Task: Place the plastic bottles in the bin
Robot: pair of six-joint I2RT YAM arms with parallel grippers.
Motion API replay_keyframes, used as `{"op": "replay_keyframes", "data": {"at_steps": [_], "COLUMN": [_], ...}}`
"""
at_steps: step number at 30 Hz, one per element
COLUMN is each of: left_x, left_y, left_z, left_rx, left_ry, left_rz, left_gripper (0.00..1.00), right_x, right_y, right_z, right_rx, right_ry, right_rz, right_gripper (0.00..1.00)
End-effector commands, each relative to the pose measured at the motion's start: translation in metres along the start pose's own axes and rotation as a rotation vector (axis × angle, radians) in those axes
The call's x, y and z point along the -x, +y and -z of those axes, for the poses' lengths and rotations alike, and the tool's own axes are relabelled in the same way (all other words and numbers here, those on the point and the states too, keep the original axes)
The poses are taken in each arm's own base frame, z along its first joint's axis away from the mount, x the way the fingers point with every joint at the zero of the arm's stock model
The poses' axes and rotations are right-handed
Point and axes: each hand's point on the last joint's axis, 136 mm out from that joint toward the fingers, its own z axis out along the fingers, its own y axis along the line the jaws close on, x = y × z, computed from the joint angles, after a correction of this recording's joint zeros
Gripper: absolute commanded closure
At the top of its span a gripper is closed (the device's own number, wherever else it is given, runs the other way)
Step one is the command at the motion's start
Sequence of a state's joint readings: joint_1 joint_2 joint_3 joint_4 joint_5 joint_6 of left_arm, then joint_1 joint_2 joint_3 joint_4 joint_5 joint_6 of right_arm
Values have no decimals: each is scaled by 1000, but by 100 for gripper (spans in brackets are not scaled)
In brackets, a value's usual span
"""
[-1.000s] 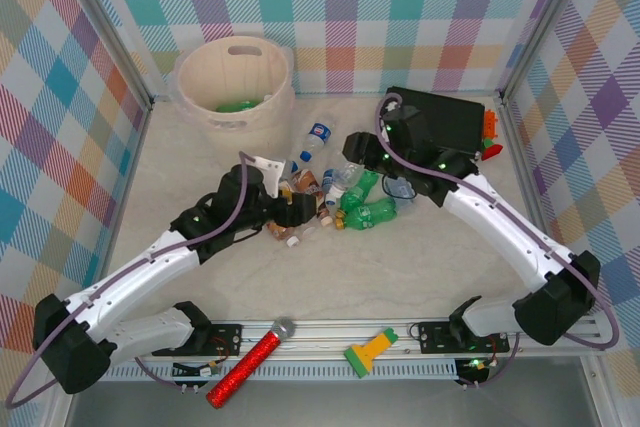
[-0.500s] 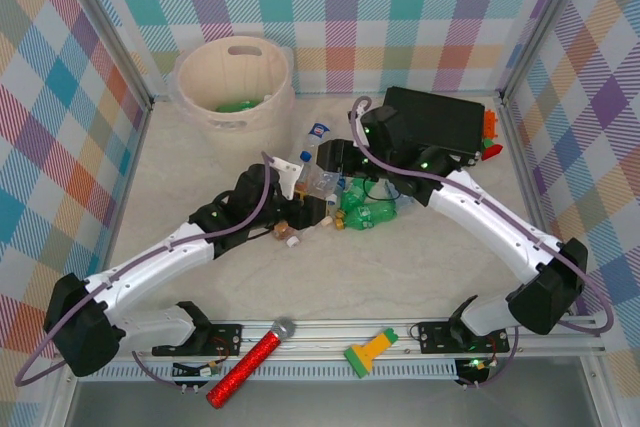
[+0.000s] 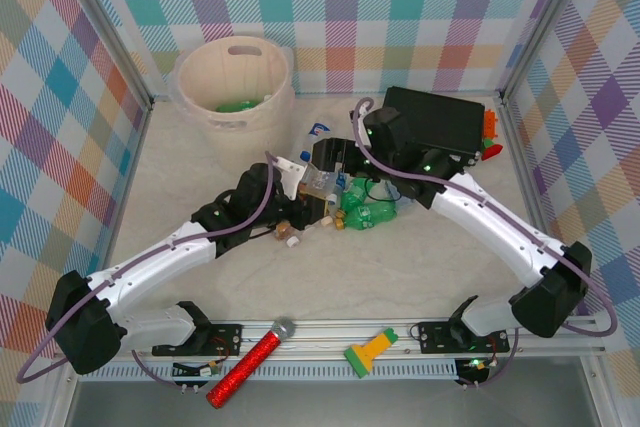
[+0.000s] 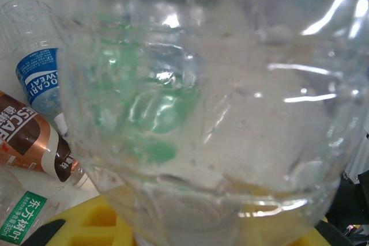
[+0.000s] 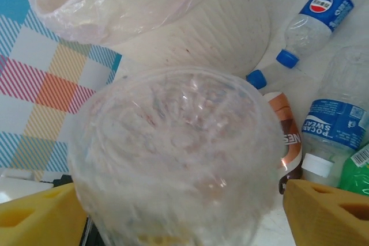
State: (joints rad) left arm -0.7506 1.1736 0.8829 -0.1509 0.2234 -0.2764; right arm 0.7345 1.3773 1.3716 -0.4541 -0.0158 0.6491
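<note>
With green bottles (image 3: 233, 105) already deposited in the bin (image 3: 192, 75), one clear bottle (image 3: 322, 184) is clamped by the left gripper (image 4: 190, 231) at mid-table (image 3: 400, 272), the right gripper (image 5: 173, 214) is spread loosely around it, and the remaining bottles (image 3: 366, 210) are left heaped alongside.

top camera looks down from behind the arms over the table (image 3: 420, 267); both wrist cameras sit tight against a clear bottle (image 4: 219, 113), sharing a blue-labelled bottle (image 4: 40, 79) beyond.
</note>
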Motion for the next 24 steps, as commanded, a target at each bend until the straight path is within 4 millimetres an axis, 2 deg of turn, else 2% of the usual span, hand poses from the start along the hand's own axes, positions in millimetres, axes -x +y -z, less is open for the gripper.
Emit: {"op": "replay_keyframes", "data": {"at_steps": [1,8,14,20,24], "left_x": [24,37,55,95,129], "left_y": [-11,2,24,51,72], "left_z": [8,9,19,41,61], "left_rx": [-15,90,262,418,495], "left_ry": [-67,-87,-102,-161,-231], "left_rz": [10,37,16,21,73], "left_gripper": [83,85,86,87,88], "right_x": [10,9,1,-2,-6], "right_y": [-1,-25,-36,-33,-17], "right_z": [22,55,81,102,111], "right_rx": [-14,-85,-102,-71,18], "right_ry": [-88,-191,-236,-266,-272], "right_rz": [31,63,113,187,259], "right_gripper": [2,1,1,1,1]}}
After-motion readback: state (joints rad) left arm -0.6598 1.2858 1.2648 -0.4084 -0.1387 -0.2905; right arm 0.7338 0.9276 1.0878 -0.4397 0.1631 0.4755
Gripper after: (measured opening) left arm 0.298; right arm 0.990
